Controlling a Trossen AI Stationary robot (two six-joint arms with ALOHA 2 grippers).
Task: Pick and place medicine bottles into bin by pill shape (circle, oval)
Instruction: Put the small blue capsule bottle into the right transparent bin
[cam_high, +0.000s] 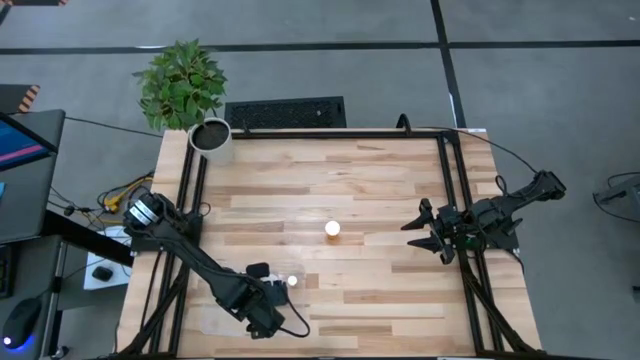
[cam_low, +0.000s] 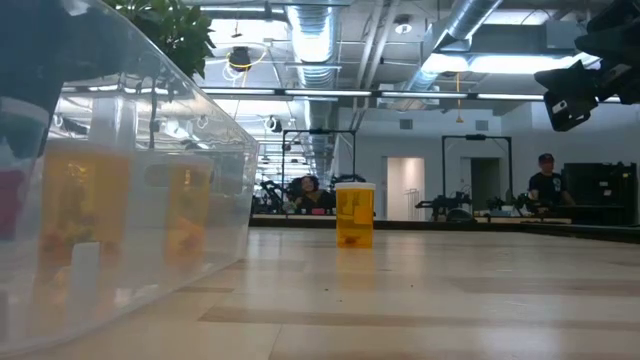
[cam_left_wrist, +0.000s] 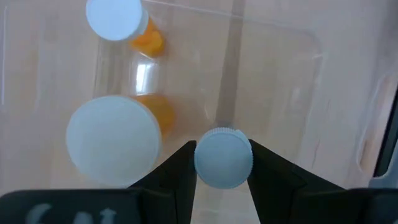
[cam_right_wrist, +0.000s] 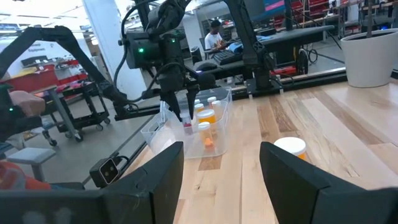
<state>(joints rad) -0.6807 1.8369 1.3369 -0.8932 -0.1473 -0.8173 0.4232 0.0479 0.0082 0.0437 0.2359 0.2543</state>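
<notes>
Wood table (cam_high: 380, 190), lone bottle (cam_high: 332, 229) mid-surface, open surroundings.

**Robotics lab, open-plan industrial hall**

Exposed ceiling ducts (cam_low: 310, 30) and strip lights overhead; more robot rigs (cam_right_wrist: 155, 43), carts & workbenches in bkgd; people seated (cam_low: 305, 190) at stations; wood test table (cam_high: 330, 190) on grey concrete floor.

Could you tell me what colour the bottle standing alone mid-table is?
Orange body with a white cap; the bottle shows best in the low view.
</notes>
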